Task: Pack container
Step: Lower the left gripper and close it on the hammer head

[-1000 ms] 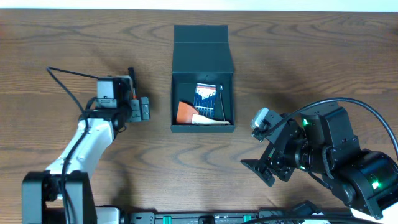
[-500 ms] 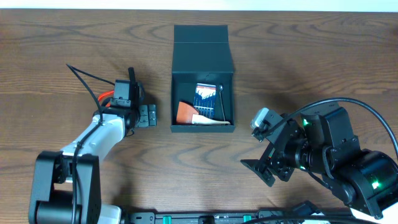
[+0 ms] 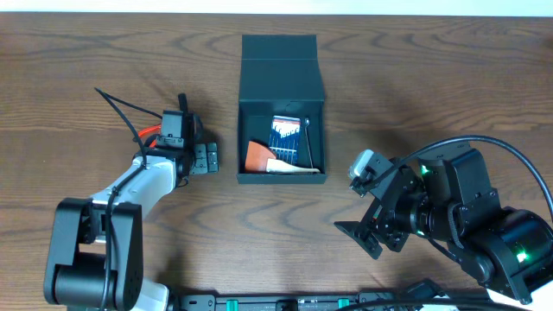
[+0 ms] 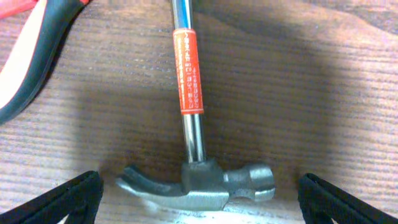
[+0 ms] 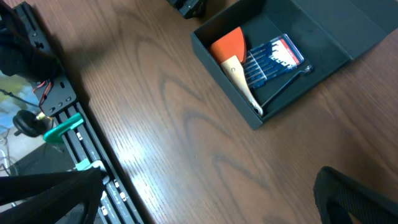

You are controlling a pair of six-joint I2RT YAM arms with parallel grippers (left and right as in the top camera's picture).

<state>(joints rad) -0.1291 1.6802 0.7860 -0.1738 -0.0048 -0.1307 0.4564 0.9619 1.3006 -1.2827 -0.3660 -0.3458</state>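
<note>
**One open container, two wide-spread grippers to either side**

The container (image 3: 281,69) sits on the wooden table (image 3: 432,69) with its flap lid folded flat behind it. It lies just beside the left gripper (image 3: 206,161), a narrow strip of bare wood between them, and farther from the right gripper (image 3: 359,199), ahead of those jaws and off to one side of their line.

Inside the box an orange-bladed scraper (image 3: 257,157) with a pale handle lies against a blue pack of bits (image 3: 285,136). A thin metal rod (image 3: 306,138) rests along the pack's far edge.

The left jaws are spread to their full width and point down at the table. A claw hammer (image 4: 194,143) lies below them, its head in the gap between the two fingertips and clear of both; nothing is gripped. A red-and-black handle (image 4: 46,50) curves away beyond the hammer, outside the jaws.

The right jaws are likewise fully apart and empty, with only bare table between them.
</note>
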